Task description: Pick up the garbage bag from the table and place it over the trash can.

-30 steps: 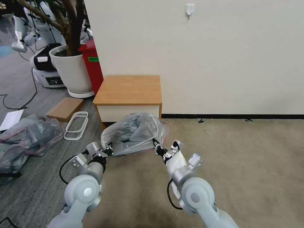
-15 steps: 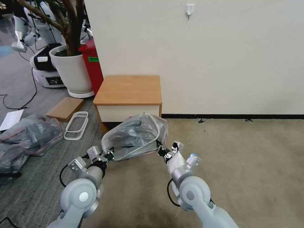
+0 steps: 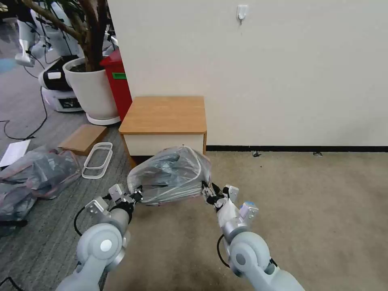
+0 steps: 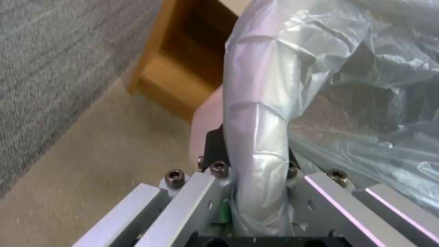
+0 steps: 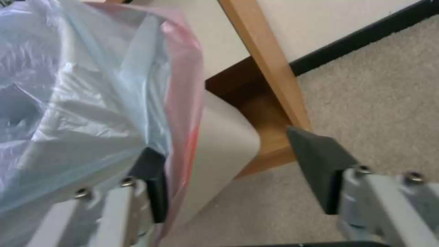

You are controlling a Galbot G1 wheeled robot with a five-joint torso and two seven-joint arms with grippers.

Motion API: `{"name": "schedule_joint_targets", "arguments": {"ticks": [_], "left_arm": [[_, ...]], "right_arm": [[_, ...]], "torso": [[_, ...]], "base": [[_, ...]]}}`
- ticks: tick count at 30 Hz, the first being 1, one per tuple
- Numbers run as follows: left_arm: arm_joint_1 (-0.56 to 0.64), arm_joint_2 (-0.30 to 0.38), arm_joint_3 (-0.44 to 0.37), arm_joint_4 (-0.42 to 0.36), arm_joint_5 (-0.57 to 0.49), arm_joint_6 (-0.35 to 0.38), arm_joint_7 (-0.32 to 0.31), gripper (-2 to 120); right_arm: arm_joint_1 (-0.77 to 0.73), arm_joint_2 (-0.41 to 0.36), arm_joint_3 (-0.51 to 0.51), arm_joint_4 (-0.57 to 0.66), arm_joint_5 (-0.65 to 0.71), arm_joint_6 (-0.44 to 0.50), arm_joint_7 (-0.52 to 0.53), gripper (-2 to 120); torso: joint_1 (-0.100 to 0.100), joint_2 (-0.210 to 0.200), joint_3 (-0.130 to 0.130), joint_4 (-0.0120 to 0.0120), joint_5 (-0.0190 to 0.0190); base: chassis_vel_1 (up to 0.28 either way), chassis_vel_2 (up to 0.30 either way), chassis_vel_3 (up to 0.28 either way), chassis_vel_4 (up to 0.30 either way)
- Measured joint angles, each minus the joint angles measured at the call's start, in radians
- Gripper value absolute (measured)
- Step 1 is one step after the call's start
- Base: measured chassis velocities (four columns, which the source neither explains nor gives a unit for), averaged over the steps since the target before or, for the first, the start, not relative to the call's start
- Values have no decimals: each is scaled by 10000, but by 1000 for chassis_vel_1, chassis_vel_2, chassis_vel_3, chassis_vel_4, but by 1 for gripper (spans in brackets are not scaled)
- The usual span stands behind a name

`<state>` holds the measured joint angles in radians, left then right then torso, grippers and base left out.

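Left gripper (image 3: 138, 194) pinches the garbage bag (image 3: 171, 173) rim to stretch it over the trash can (image 5: 224, 137); right gripper (image 3: 215, 195) gapes, released

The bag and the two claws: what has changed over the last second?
The right gripper let go of the garbage bag and now stands open beside it. The left gripper stays clamped on the bag's edge. The bag sank slightly. The table hasn't moved.
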<state>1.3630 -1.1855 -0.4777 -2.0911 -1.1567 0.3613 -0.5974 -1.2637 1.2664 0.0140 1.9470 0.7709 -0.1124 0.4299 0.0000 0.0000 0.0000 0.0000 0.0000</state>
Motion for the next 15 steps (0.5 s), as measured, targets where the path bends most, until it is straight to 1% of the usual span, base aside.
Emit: {"name": "schedule_joint_targets", "arguments": {"ticks": [1,4,5,6,9,12,15], "left_arm": [[0,0,0,0,0,0,0,5],[-49,46,-8,36,-32,-50,4,5],[-50,41,-9,41,-33,-54,4,5],[-50,41,-9,41,-33,-54,4,5],[-77,20,8,136,-40,-56,13,5],[-136,54,10,238,-35,-59,16,5],[-198,91,12,299,-35,-66,22,5]], "right_arm": [[0,0,0,0,0,0,0,66],[-53,-33,-23,98,-62,117,-1,80],[-60,-15,-50,132,-71,178,-24,82],[-60,-15,-50,132,-71,178,-24,82],[-100,27,-93,325,-38,343,-300,96],[-139,-8,-106,452,0,436,-537,100],[-161,-58,-113,527,39,555,-754,100]], "torso": [[0,0,0,0,0],[0,1,0,0,0],[0,0,0,0,0],[0,0,0,0,0],[0,0,0,0,-1],[0,0,0,1,0],[0,0,0,0,1]], "base": [[0,0,0,0],[0,0,0,0],[0,0,0,0],[0,0,0,0],[0,0,0,0],[0,0,0,0],[0,0,0,0]]}}
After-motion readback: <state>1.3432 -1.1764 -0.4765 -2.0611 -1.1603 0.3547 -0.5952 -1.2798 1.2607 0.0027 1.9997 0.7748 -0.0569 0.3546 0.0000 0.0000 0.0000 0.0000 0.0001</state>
